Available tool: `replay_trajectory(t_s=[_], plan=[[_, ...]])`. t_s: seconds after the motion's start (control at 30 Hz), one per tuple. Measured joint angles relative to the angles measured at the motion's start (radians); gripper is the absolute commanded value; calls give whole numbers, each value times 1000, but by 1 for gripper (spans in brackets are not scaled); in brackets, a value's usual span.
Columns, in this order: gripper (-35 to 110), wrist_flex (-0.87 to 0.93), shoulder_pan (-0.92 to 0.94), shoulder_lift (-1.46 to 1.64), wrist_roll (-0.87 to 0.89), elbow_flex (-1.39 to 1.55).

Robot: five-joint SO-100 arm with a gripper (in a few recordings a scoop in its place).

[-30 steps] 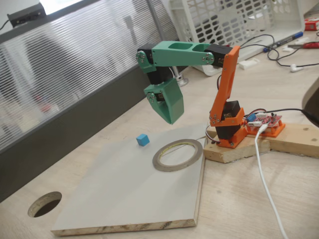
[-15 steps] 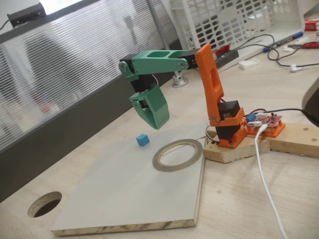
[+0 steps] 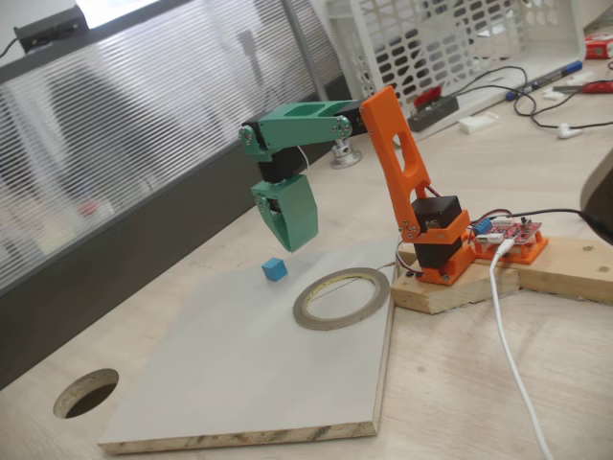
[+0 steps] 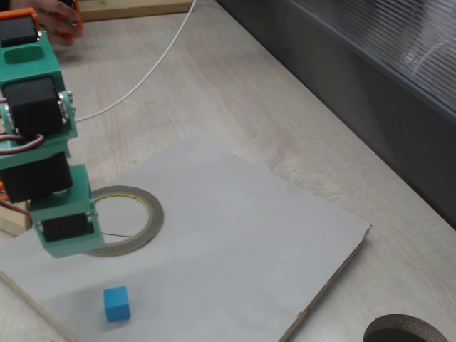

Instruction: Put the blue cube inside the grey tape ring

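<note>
Handling: blue cube (image 3: 275, 269) looks light, rigid, smooth; best pinched across two opposite flat faces.
Cube place: on the grey board (image 3: 230, 374), left of the grey tape ring (image 3: 342, 298), apart from it.
Arm pose: elbow bent, gripper (image 3: 290, 238) pointing down above the cube.
Gripper state: empty; closed.

The cube (image 3: 275, 269) is bright sky blue with plain faces. The tape ring (image 3: 341, 298) is grey-brown with a yellowish inner rim. The gripper (image 3: 290, 220) is green, on an arm (image 3: 402, 163) of green and orange. The board (image 3: 249, 374) under them is pale grey.
</note>
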Motion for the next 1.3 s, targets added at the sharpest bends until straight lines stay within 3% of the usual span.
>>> replay_trajectory(t_s=[0.3,1.3], plan=[[1,-101,-63,0,0,0],[1,-101,-126,0,0,0]])
